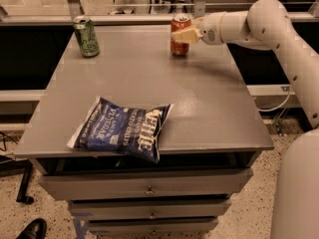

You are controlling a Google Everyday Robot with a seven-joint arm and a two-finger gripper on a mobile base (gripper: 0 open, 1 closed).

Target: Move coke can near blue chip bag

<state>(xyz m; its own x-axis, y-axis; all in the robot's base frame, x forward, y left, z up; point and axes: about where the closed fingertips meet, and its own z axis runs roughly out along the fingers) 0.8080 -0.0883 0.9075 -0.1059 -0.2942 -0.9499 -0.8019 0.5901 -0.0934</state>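
Observation:
The coke can (179, 48) is red with a silver top and stands upright at the far middle-right of the grey table (199, 108). My gripper (181, 34) reaches in from the right on the white arm and sits at the can, with a cream part lying across the can's front at mid height. The blue chip bag (122, 128), dark blue with white "Kettle" lettering, lies flat near the table's front edge, left of centre, well apart from the can.
A green can (86, 36) stands upright at the far left corner of the table. A metal rail (124, 6) runs behind the table. Drawers (149, 188) are below the top. The robot's white body (299, 193) fills the lower right.

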